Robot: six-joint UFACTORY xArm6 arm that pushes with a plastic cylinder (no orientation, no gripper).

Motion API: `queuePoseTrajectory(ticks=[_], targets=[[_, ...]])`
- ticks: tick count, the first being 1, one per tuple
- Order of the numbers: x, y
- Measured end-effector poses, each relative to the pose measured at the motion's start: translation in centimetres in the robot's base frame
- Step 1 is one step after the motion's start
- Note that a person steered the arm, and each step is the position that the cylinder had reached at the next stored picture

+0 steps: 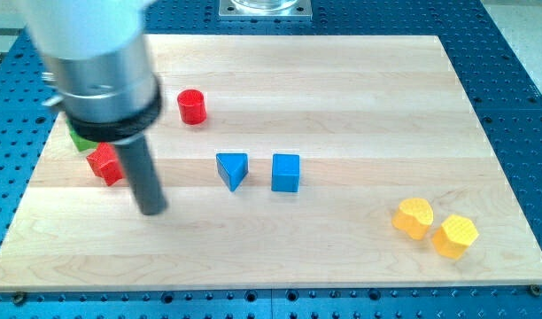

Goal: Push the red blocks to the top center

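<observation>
Pincer there is none on this arm; my tip (152, 211) rests on the tabletop (342, 80), just below and to the right of a red block (104, 164) of unclear shape. A green block (79, 139) peeks out above that. The red cylinder (192, 106) sits nearer the top. A blue triangle (233, 169) and blue cube (286, 173) lie centrally; two yellow blocks (414, 217) (454, 236) lie lower right.

Silver housing, black collar, dark rod

My tip (152, 211) stood just at 4 o'clock of the red star block (104, 164); the red cylinder (192, 106) had open bench (360, 97) from 12 to 3 o'clock.
</observation>
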State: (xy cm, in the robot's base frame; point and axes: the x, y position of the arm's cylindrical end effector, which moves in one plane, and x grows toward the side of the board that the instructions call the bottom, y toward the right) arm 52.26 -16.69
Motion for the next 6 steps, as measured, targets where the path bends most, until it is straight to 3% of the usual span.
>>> queuePoseTrajectory(ticks=[1,3,4,5,6], targets=[[-2.5,-6.3],[-7.0,-7.9],[-6.8,-4.2],[-2.4,-6.7],[-2.5,-1.7]])
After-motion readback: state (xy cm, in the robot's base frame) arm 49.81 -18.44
